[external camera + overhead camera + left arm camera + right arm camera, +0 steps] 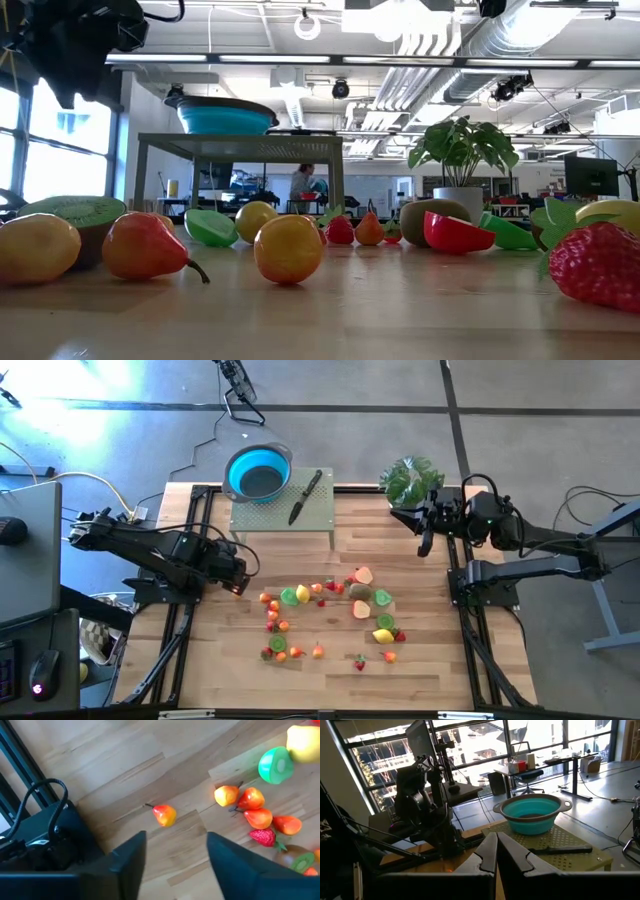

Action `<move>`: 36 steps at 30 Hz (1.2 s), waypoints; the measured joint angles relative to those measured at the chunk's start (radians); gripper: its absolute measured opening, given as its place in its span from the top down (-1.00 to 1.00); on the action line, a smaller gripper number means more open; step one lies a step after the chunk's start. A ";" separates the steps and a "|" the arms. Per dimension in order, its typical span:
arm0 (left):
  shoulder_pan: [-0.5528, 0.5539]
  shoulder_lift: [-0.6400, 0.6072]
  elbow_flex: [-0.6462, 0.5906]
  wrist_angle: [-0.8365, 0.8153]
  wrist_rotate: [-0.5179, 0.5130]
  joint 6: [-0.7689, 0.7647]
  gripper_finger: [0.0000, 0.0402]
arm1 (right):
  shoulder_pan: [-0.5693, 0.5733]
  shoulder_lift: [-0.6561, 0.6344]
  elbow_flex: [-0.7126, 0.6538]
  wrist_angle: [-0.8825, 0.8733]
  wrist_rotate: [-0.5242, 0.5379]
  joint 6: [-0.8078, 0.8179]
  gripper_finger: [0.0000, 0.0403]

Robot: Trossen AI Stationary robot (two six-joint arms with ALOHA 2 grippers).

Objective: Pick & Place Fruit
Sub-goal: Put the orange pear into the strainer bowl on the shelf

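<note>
Several small toy fruit pieces (330, 610) lie scattered on the middle of the wooden table. My left gripper (175, 862) hangs above the table at the left of the fruit, pointing steeply down, open, with nothing between its fingers. A small red-and-yellow pear (164, 815) lies on the wood just beyond its fingertips, apart from them. More fruit (260, 810) lies farther off. My right gripper (496, 854) is shut and empty, held level above the table's far right, near the potted plant (410, 480).
A blue bowl (258, 472) stands on a small green perforated stand (280, 515) at the table's far middle, with a black-handled knife (305, 497) beside it. Black frame rails (190, 520) run along the table's left and right sides.
</note>
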 joint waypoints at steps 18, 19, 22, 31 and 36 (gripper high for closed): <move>0.000 -0.001 -0.081 0.089 0.029 -0.172 -0.39 | 0.000 0.000 0.000 -0.001 0.000 0.043 0.99; 0.000 -0.001 -0.106 0.118 0.043 -0.183 -0.37 | 0.000 0.000 0.000 -0.002 0.000 0.046 0.99; 0.000 0.000 -0.185 0.204 0.081 -0.208 -0.32 | 0.000 0.000 0.000 -0.002 0.000 0.048 0.99; 0.000 0.000 -0.357 0.390 0.126 -0.298 -0.24 | 0.000 0.000 0.000 -0.001 0.000 0.048 0.99; 0.000 0.000 -0.410 0.413 0.102 -0.364 -0.24 | 0.000 0.001 0.000 -0.001 0.000 0.048 0.99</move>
